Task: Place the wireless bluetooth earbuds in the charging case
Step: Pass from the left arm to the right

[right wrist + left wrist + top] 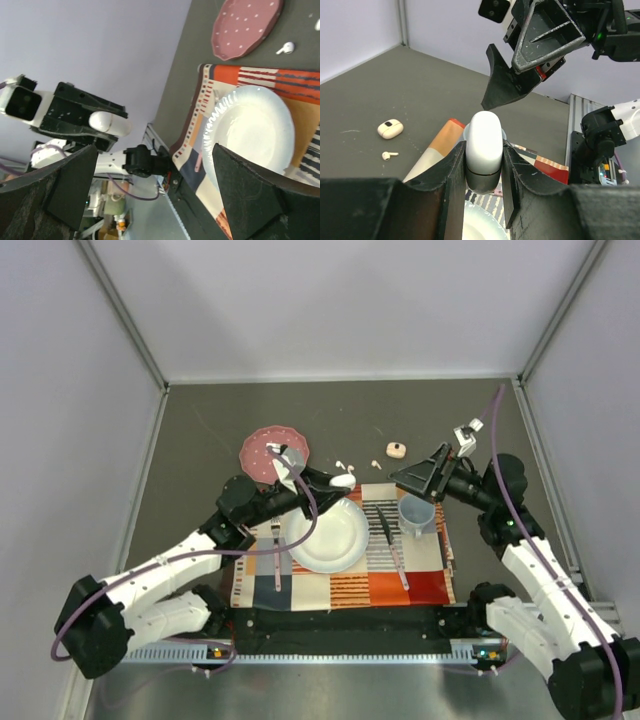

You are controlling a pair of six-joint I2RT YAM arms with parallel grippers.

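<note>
Holding step. My left tool is clenched on the white charging case, held aloft, lid apparently closed. My right tool is released and empty. A white earbud lies mid-bench, well apart from the case. Next, I judge: open the lid, fetch the earbud. It's tiny and glossy, likely slippery.

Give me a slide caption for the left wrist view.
Left hand shut on a white case; one white earbud lies loose on the dark table beyond.

White plate, cup on striped placemat; pink plate beyond.
</note>
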